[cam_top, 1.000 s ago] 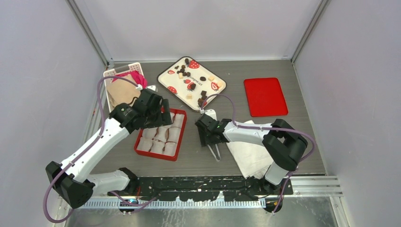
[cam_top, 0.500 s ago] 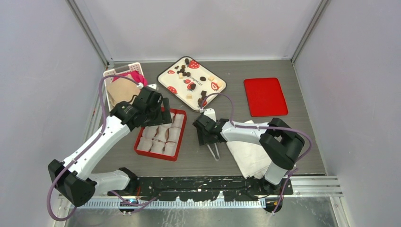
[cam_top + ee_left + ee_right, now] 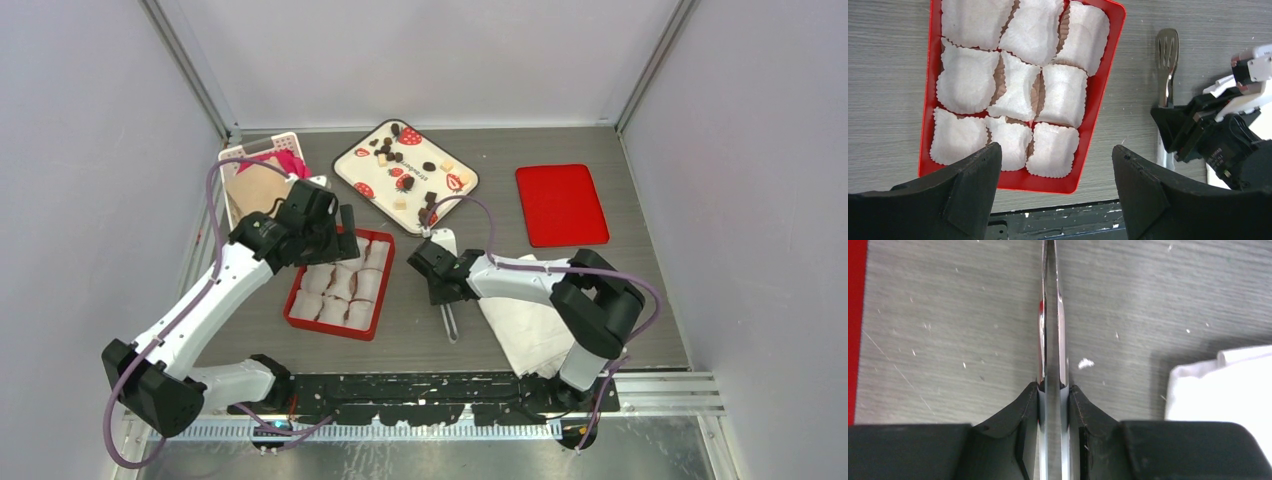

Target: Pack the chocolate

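By cloth (image 3: 522, 330) | R end effector (image 3: 1053, 390) clenched on tongs (image 3: 1050, 315) | L end effector (image 3: 1055, 152) released over cup tray (image 3: 1098, 100)

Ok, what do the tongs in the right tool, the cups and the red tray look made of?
Tongs in the right tool: polished metal, mirror-bright with reflections. Cups: thin white paper, judging by the crinkled pleated walls. Red tray: probably plastic, smooth and evenly coloured, though that is less certain.

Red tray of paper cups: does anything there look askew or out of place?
Yes. The paper cups in the red tray are squeezed against one another, bent out of shape and tilted, not in even rows. None lies outside the tray.
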